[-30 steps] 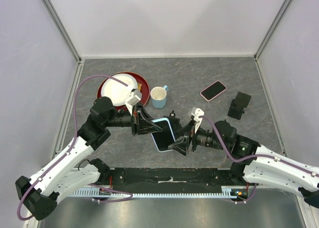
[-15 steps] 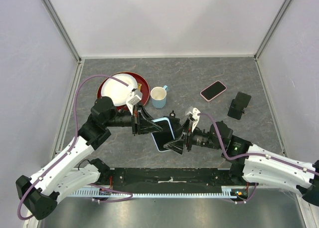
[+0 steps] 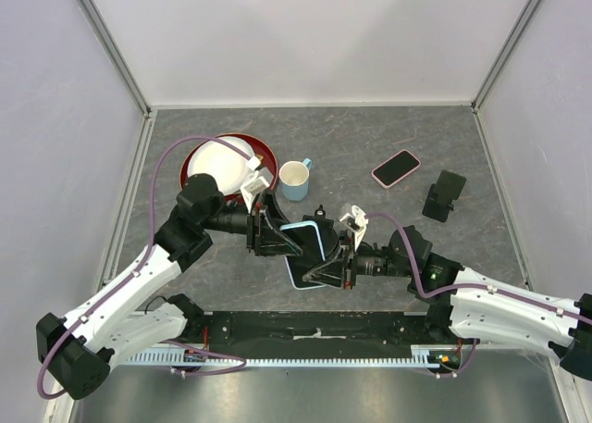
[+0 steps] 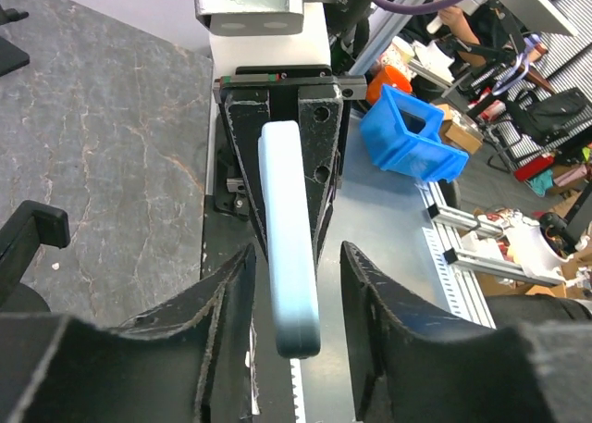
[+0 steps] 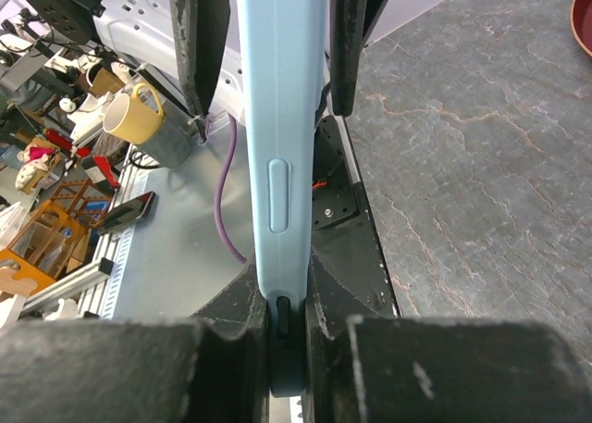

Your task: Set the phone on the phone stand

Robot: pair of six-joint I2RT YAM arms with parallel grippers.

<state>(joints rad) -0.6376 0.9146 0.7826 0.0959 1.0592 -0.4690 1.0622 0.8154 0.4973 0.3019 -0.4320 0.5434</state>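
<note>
On the grey stone-patterned table (image 3: 370, 136), the left arm (image 3: 139, 275) reaches from the near-left corner with its elbow bent and its forearm pointing toward the phone stand (image 3: 445, 195). The right arm (image 3: 499, 304) comes in from the near-right corner, its forearm pointing away from the stand, so the two wrists face each other well to the left of it. The red plate (image 3: 268, 153) carrying a white bowl (image 3: 220, 162) sits far to the stand's left. The blue-cased phone (image 3: 310, 242) hangs roughly flat above the table between the two wrists, left of the stand and nearer the arm bases. The right gripper (image 5: 285, 312) is pinching its lower edge, fingers pressed against both faces. The left gripper (image 4: 294, 256) straddles the opposite end with its fingers spread, a gap visible on each side of the case. A mug (image 3: 294, 179) stands left of the stand, and a pink phone (image 3: 396, 167) lies flat just beside it, on its far-left side.
</note>
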